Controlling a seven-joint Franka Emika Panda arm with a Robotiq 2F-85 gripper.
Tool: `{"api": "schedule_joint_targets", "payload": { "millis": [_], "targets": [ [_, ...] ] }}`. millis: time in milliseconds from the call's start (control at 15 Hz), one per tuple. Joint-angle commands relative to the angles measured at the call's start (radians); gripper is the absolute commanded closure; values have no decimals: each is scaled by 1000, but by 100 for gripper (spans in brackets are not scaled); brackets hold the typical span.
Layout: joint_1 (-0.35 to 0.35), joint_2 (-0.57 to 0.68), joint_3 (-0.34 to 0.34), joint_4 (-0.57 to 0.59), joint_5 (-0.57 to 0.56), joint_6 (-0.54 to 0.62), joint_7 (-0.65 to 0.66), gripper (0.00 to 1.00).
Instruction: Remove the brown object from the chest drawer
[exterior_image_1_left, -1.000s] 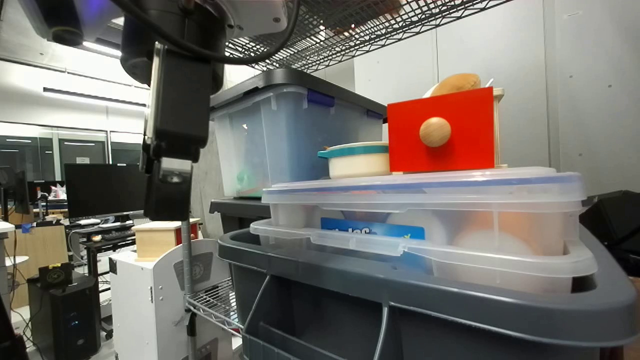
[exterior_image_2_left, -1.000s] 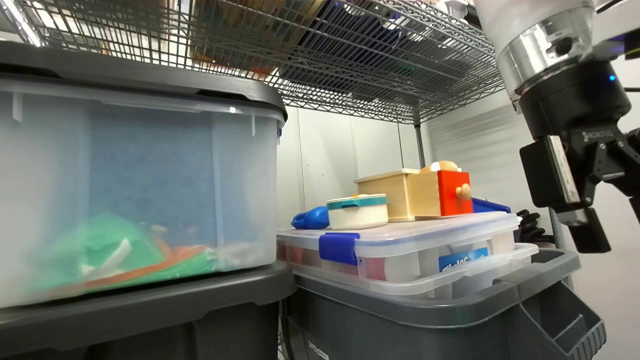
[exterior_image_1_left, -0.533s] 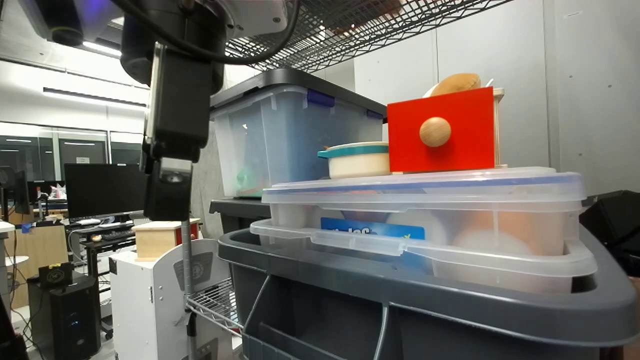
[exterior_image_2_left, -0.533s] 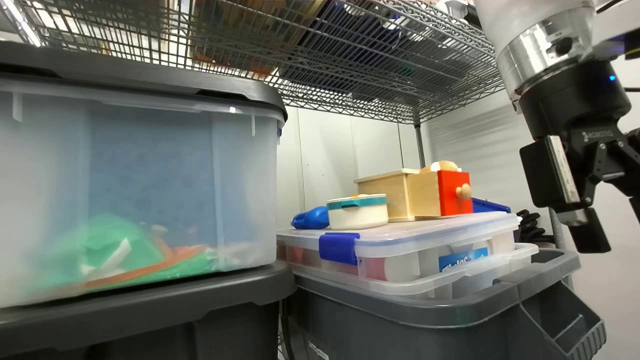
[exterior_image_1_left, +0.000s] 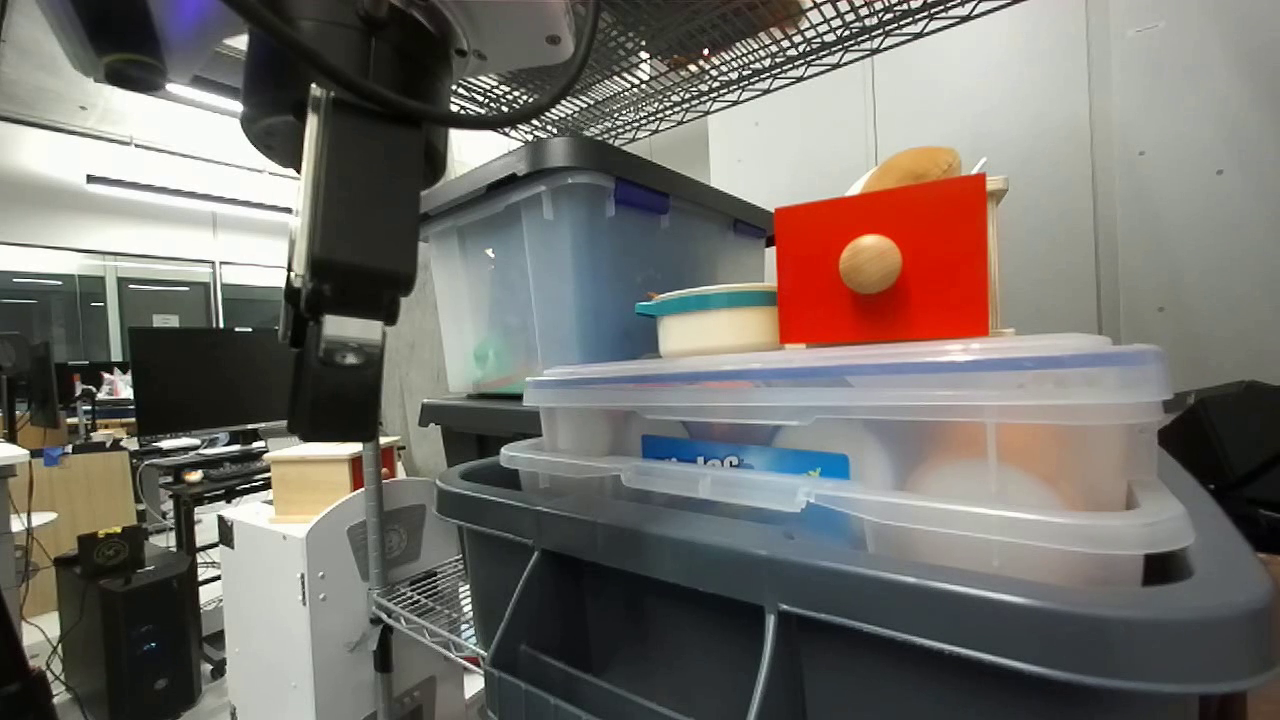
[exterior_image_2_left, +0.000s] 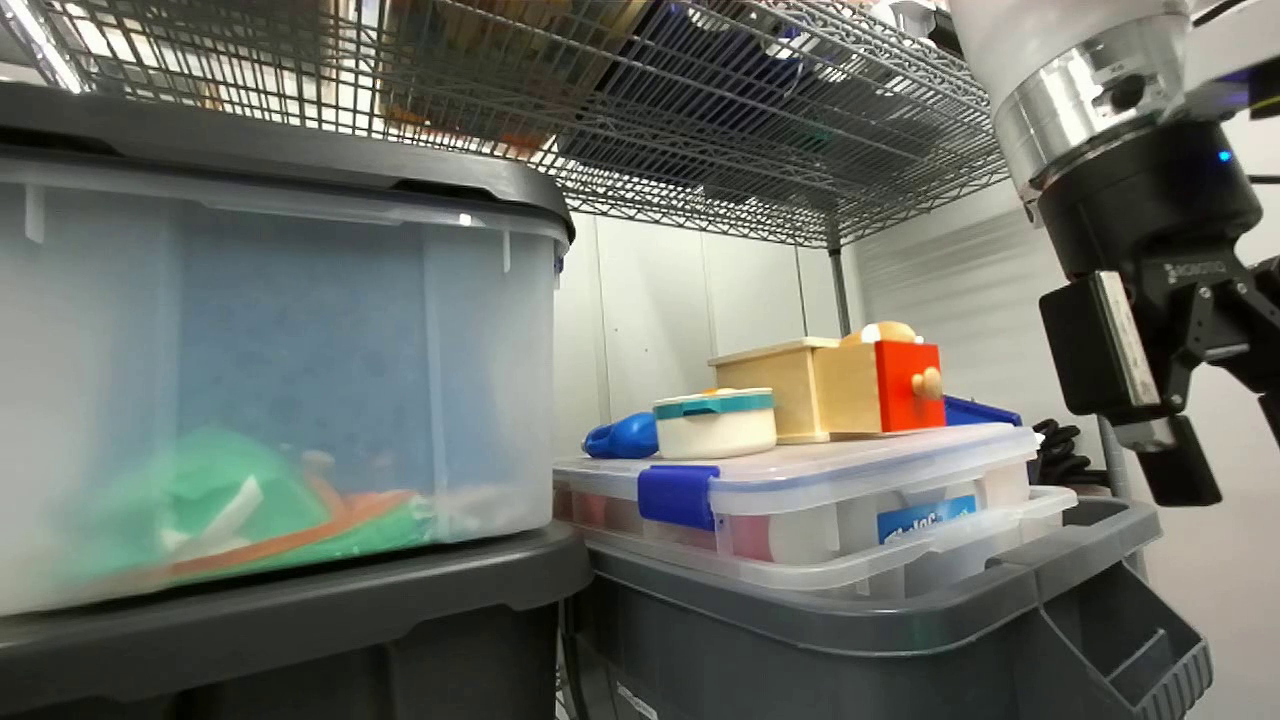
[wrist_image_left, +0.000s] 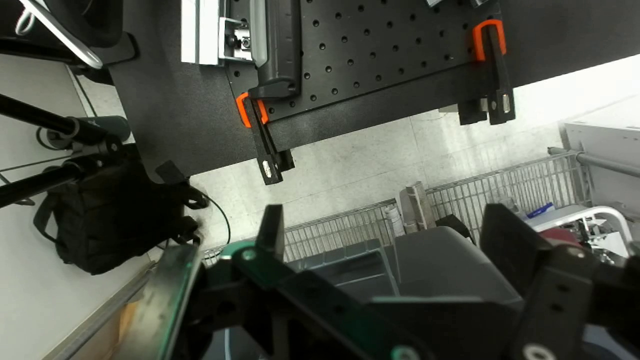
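Note:
The chest drawer (exterior_image_1_left: 815, 285) has a red front with a round wooden knob, and it also shows in an exterior view (exterior_image_2_left: 848, 392) pulled partway out of a pale wooden box. The brown object (exterior_image_1_left: 914, 168) rests in it and sticks up above the red front. Its top also shows in an exterior view (exterior_image_2_left: 891, 331); its lower part is hidden. My gripper (wrist_image_left: 383, 220) is open with nothing between its fingers, pointing down. In the exterior views, the gripper (exterior_image_1_left: 337, 390) is apart from the drawer, on the knob's side. The drawer and brown object are out of the wrist view.
The wooden box (exterior_image_2_left: 765, 372) stands on a clear lidded bin (exterior_image_2_left: 870, 470). A cream pot with teal rim (exterior_image_1_left: 716, 320) and a blue bottle (exterior_image_2_left: 622, 437) stand beside it. A grey tote (exterior_image_1_left: 850, 570) lies below. A wire shelf (exterior_image_2_left: 690, 130) hangs overhead. A large clear tub (exterior_image_2_left: 300, 340) stands nearby.

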Motion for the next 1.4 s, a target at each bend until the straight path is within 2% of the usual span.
{"api": "schedule_joint_targets", "payload": {
  "millis": [0,600,1333],
  "targets": [
    [5,0,-5,1,-2,-2,1,0],
    [-5,12,-8,22,-3,17,21,0],
    [-57,30,-58,141,14,203,67,0]
  ]
}}
